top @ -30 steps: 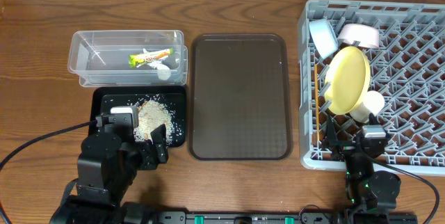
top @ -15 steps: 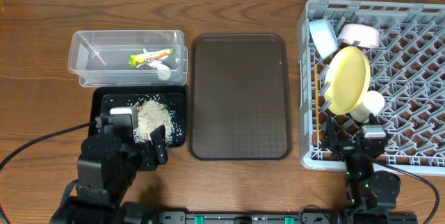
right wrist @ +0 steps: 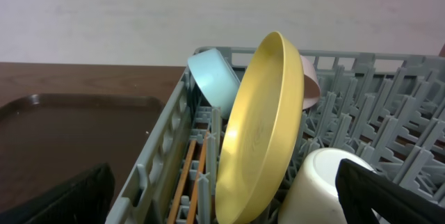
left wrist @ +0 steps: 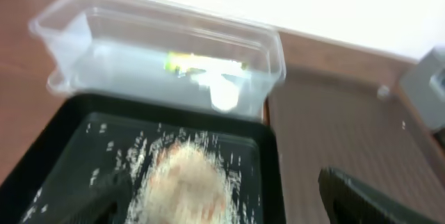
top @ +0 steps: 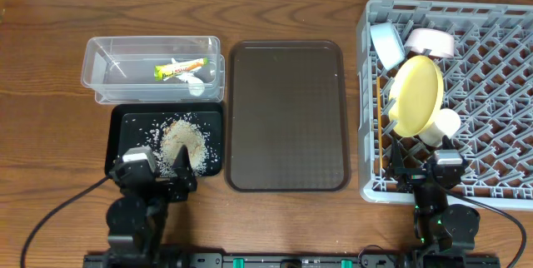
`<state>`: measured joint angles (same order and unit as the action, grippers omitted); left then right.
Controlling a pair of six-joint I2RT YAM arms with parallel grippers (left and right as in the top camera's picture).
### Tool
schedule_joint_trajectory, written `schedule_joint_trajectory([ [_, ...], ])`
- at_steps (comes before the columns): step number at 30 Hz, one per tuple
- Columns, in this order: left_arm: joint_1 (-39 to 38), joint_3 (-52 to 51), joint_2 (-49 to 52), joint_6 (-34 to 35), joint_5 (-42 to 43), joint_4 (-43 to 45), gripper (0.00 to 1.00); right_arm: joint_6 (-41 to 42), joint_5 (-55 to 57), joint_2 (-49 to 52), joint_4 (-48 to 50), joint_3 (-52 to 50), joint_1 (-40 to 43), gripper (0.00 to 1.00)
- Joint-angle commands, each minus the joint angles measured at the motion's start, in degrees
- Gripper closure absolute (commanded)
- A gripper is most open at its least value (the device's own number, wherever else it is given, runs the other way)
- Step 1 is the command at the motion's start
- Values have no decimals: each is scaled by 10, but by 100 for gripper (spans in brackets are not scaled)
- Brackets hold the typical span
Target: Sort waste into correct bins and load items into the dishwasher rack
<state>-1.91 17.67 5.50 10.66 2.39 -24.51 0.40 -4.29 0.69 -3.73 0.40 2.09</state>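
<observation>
Judging by how things lie, the sorting looks done and what remains is to draw both arms clear. The dishwasher rack point(top: 491, 93) matters most: the right gripper point(right wrist: 222, 175) sits at its near wall with jaws released and nothing between them, so it should pull straight away from the rack without nudging the wall, or the leaning dishes may slide. The left gripper point(left wrist: 222, 186), jaws also spread and empty, hangs over the near edge of the black tray point(top: 121, 122). It should rise before moving off, so it does not drag the rim.

The rack is grey lattice on the right of the worktop point(top: 50, 135). In its left part the yellow plate point(top: 415, 93) stands on edge, tilted, with the light blue bowl point(top: 387, 45) and white bowl point(top: 429, 42) behind it and the pale cup point(top: 441, 125) just in front. The chopsticks point(right wrist: 182, 182) lie along the rack's left wall. The clear tub point(top: 108, 52) holds the wrapper point(top: 177, 68) and the tissue point(left wrist: 224, 99); the rice scraps point(top: 181, 141) are heaped in the black tray.
</observation>
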Motion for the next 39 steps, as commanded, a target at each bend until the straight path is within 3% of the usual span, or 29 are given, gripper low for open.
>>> schedule_joint_trajectory([
  [1, 3, -59, -37, -7, -9, 66, 12, -5, 2, -3, -2, -1, -12, 1],
  [8, 3, -176, -54, -48, -9, 280, 12, -5, 2, -3, -2, -1, -12, 1],
  [15, 3, -174, -54, -74, 0, 205, 12, -5, 2, -3, -2, -1, -12, 1],
  [39, 3, -174, -53, -74, 0, 207, 12, -5, 2, -3, -2, -1, -12, 1],
])
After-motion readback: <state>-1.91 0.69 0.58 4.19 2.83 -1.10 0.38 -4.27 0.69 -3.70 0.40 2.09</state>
